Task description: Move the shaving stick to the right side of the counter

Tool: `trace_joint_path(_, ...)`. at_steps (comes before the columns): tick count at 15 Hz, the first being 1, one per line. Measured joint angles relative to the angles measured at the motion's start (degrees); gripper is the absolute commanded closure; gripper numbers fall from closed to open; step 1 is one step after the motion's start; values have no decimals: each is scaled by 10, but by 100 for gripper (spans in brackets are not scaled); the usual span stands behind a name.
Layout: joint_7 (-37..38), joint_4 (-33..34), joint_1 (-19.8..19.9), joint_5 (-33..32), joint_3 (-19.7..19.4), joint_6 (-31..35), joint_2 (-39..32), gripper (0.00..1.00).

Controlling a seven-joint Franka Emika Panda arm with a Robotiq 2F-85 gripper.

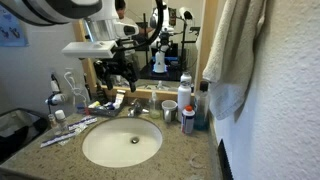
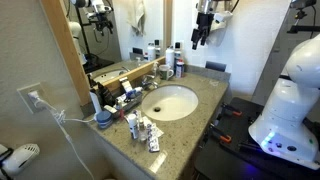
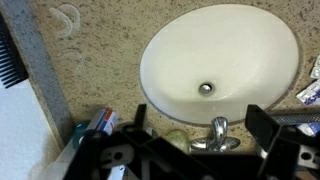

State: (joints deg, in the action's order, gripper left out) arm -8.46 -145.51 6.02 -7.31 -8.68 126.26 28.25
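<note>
Counter (image 2: 205, 90) beneath raised, wide-spread hand (image 2: 202, 40)

A pale towel (image 1: 232, 55) hung by the wall. A chrome faucet (image 3: 218, 132) stood below a mirror (image 1: 175, 50), a dark bottle (image 1: 186, 88) nearby.

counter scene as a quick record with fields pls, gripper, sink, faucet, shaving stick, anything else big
gripper: open, holding nothing, hanging high above the counter
counter: speckled granite, small toiletries crowded along the back and at one end
sink: oval, white, nothing in the basin
faucet: at the basin's back edge, below the gripper in the wrist view
shaving stick: cannot be told apart from the small items at this size
towel: hanging on the wall beside the counter
</note>
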Motion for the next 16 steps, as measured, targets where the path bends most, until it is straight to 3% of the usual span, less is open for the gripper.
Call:
trace_joint_path(7, -22, 20, -18, 0, 12, 0, -33, 0)
trace_joint_path(16, -73, 223, -121, -22, 125, 5, -309, 0)
